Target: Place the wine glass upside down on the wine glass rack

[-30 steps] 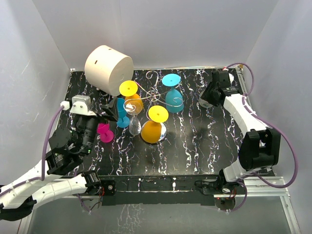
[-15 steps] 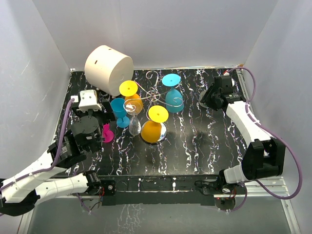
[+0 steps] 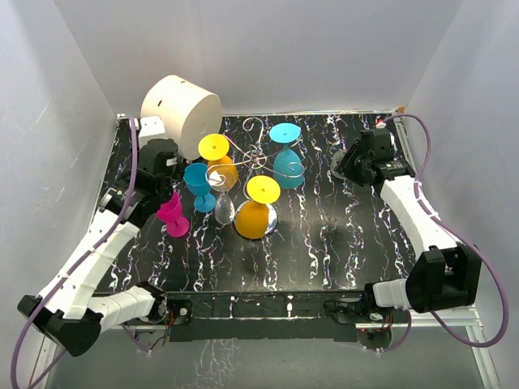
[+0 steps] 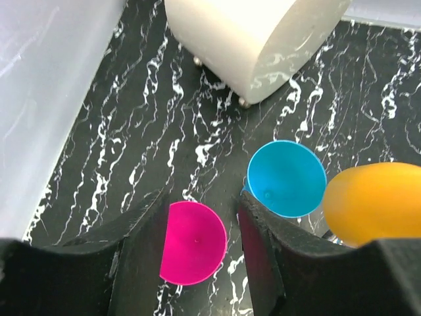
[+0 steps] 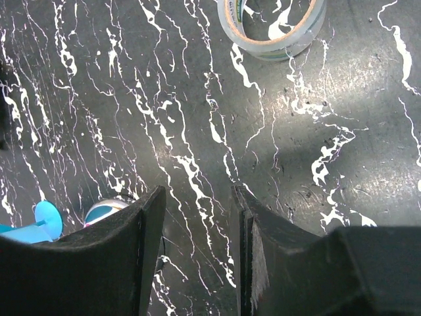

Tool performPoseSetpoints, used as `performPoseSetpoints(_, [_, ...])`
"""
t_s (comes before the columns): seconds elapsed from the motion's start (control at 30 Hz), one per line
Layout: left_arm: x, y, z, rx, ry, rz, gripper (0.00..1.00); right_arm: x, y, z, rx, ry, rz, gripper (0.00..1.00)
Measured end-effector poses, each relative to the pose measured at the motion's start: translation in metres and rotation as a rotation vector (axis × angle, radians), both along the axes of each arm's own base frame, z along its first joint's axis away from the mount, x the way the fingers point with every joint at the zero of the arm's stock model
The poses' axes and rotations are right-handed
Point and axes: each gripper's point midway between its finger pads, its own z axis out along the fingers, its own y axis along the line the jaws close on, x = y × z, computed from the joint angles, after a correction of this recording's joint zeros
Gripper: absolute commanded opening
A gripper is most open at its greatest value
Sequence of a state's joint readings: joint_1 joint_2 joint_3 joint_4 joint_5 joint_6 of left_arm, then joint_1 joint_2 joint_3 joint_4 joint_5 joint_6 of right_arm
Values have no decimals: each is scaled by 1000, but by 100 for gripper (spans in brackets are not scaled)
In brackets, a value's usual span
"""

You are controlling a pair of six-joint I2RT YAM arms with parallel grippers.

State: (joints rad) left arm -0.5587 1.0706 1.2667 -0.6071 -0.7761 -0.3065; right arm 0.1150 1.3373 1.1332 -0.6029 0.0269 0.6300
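The wine glass rack (image 3: 253,154) is a silver wire stand at the table's middle, its chrome base (image 3: 270,220) under a hanging orange glass (image 3: 253,217). Two yellow-footed glasses and a teal one (image 3: 288,162) hang on it upside down. A pink wine glass (image 3: 173,215) stands left of it, beside a blue glass (image 3: 198,181) and a clear glass (image 3: 225,211). My left gripper (image 3: 168,198) is open above the pink glass (image 4: 194,242), whose round top shows between the fingers (image 4: 260,250). My right gripper (image 3: 349,162) is open and empty over bare table (image 5: 197,194).
A big cream cylinder (image 3: 180,113) lies at the back left, close behind the left wrist (image 4: 256,33). A clear tape roll (image 5: 273,29) lies by the right gripper. A blue glass stands and an orange (image 4: 375,201) one hangs right of the left fingers. White walls enclose the table.
The left arm has swung from the near left down and back, and its open gripper now angles in at the pink glass. The right gripper has shifted slightly.
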Motion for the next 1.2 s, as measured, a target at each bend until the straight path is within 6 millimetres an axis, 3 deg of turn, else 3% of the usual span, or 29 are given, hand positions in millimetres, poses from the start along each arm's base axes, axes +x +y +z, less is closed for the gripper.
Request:
performPoseSetpoints(0.2, [5, 14, -33, -77, 134, 9, 41, -5, 0, 10, 8, -26, 1, 42])
performPoseSetpoints(0.5, [-5, 17, -116, -137, 417, -5, 46, -11, 3, 24, 28, -63, 11, 43])
performPoseSetpoints(0.77, [-10, 7, -135, -180, 488, -50, 43, -16, 3, 30, 39, -72, 8, 43])
performPoseSetpoints(1.0, [-12, 7, -155, -185, 530, -48, 31, -17, 4, 37, 48, -85, 4, 43])
performPoseSetpoints(1.2, [-13, 9, -157, -181, 534, -39, 1, -17, 4, 55, 55, -122, 6, 44])
